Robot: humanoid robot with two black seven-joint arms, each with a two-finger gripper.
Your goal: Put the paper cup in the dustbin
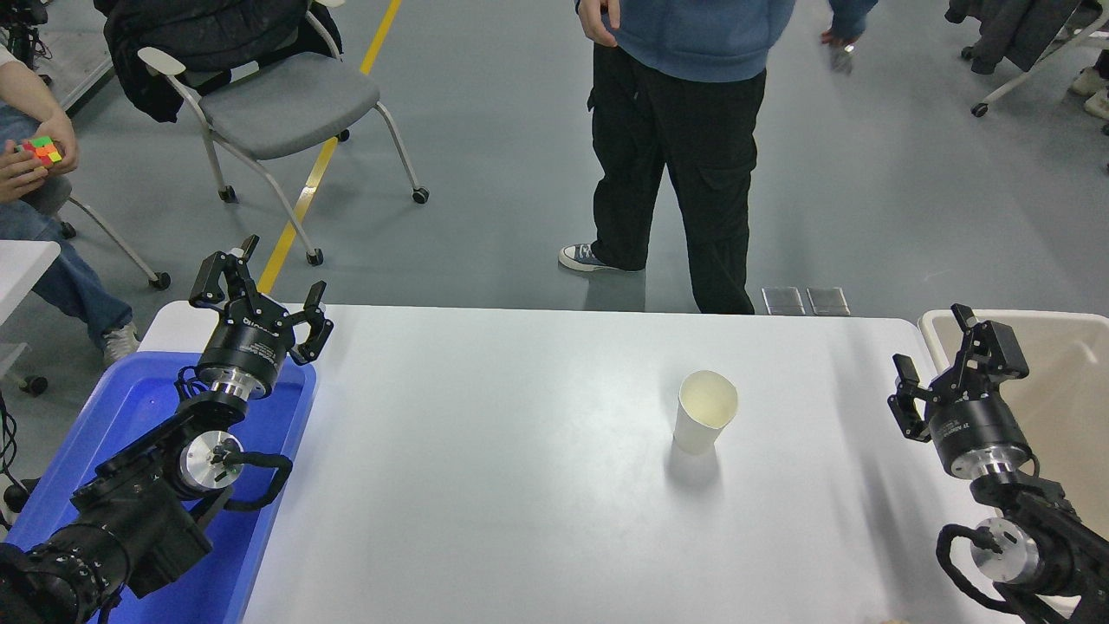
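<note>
Both arms are matte black, built of jointed blocks, each with a round brushed-silver cap at the wrist and a looped black cable beside it. Each claw, the left claw (260,290) and the right claw (951,367), sits on a black cylinder with small white lettering and a silver collar, and carries angular black fingers.

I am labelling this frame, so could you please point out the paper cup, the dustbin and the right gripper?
paper cup (698,426): head view, on its white outer wall.
dustbin (1074,390): head view, on its bare beige inner wall.
right gripper (946,364): head view, midway between its open jaws.
</note>
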